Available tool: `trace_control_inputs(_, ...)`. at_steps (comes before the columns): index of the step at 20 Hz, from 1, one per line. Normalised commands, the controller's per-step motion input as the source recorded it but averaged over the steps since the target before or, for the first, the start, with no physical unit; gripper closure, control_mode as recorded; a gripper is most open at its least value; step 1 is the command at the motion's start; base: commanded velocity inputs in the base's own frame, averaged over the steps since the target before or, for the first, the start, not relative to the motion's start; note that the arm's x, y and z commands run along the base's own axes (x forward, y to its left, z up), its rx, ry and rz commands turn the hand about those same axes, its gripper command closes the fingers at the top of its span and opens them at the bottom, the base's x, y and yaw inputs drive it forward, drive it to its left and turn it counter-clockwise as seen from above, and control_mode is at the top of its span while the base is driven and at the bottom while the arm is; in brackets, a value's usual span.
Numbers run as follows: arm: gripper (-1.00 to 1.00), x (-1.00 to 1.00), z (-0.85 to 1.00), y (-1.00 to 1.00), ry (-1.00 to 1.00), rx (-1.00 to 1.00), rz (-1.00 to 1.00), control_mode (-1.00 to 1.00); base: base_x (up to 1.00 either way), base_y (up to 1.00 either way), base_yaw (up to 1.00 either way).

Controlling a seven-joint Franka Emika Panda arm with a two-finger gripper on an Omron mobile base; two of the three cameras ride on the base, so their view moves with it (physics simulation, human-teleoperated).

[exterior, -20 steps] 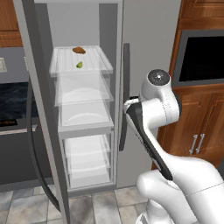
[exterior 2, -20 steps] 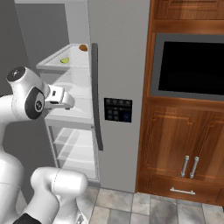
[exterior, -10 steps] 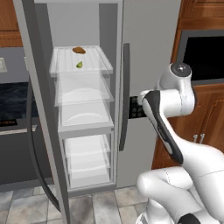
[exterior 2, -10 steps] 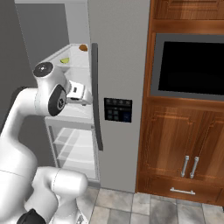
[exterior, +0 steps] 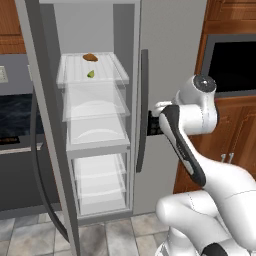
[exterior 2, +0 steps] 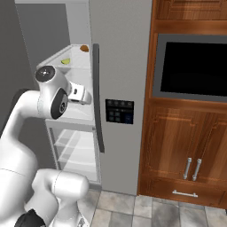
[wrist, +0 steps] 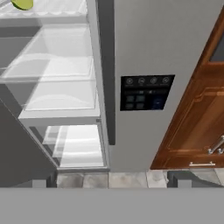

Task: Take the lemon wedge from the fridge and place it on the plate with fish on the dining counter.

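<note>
The white arm (exterior: 200,165) rose from the base and bent at shoulder height in front of the fridge (exterior: 170,60). Its wrist pointed toward the closed right door. In the left base view the end effector (exterior: 159,107) sat just beside that door's dark control panel (exterior 2: 119,111). In the right base view the end effector (exterior 2: 80,94) showed as a short white block in front of the open compartment, level with the second shelf. Whether its fingers stood wide or narrow could not be told, and nothing was seen held in it.

Just beyond the wrist ran the long dark vertical handle (exterior: 142,110) of the closed door. The hand view looked along this door, with the control panel (wrist: 146,92) near the middle and the handle (wrist: 107,70) left of it.

The left door (exterior: 45,125) stood swung open toward the camera, baring the white translucent shelves (exterior: 97,125) inside. The lower shelves held nothing that could be made out.

On the top shelf (exterior: 92,70), well above and behind the end effector, lay the lemon wedge (exterior: 91,74), a tiny yellow-green piece near the shelf's front half. It also showed in the right base view (exterior 2: 65,61) and at the upper left corner of the hand view (wrist: 22,4). A brown oval food item (exterior: 90,57) lay farther back on the same shelf, apart from the wedge.

To the right of the fridge stood brown wooden cabinets (exterior 2: 186,146) with a dark oven window (exterior 2: 193,68).
</note>
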Motion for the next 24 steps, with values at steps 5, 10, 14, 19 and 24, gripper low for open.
trace_control_inputs(5, -1.0, 0.55, -0.01, 0.09, -0.04, -0.07, 0.0, -1.0, 0.0, 0.0, 0.0)
trace_control_inputs(10, -1.0, 0.9, -0.03, -0.05, 0.0, 0.0, 0.0, -1.0, 0.0, 0.0, 0.0)
trace_control_inputs(14, -1.0, 0.73, -0.02, -0.11, 0.0, 0.0, 0.0, -1.0, 0.0, 0.0, 0.0)
trace_control_inputs(19, -1.0, 0.59, -0.05, -0.01, 0.0, 0.0, 0.0, -1.0, 0.0, 0.0, 0.0)
trace_control_inputs(24, -1.0, 0.39, 0.0, 0.0, 0.0, 0.0, 0.0, -1.0, 0.0, 0.0, 0.0)
